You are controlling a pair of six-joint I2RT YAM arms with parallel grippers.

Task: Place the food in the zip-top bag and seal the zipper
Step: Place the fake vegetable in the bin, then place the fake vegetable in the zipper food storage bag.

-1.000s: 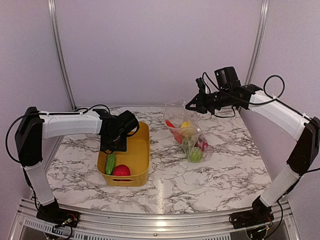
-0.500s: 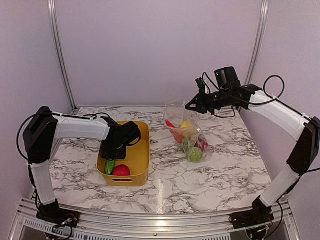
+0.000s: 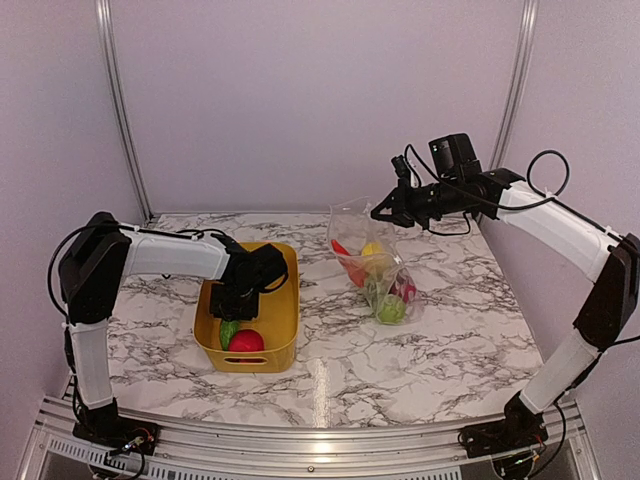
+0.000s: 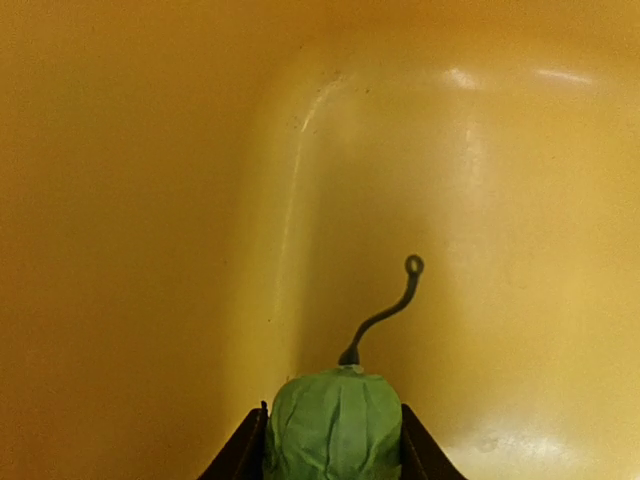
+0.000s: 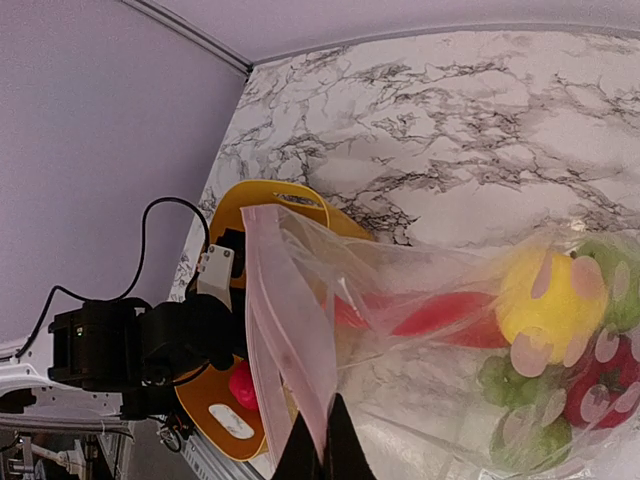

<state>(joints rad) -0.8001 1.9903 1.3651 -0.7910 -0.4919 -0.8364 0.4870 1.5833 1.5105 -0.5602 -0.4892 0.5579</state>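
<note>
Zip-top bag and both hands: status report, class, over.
Left hand shut on cucumber in yellow tub. Right hand pinching zip-top bag by its mouth edge, bag part filled. Red apple also in tub.

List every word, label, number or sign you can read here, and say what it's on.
None. No readable text shows on the yellow tub, the zip-top bag, the cucumber or anything else in view.

Tub [image 3: 283, 305]: glossy, smooth plastic
Zip-top bag [image 3: 350, 225]: clear, crinkled film
Bench [image 3: 450, 320]: marble-patterned, light sheen
Cucumber [image 4: 333, 430]: matt, ribbed
</note>
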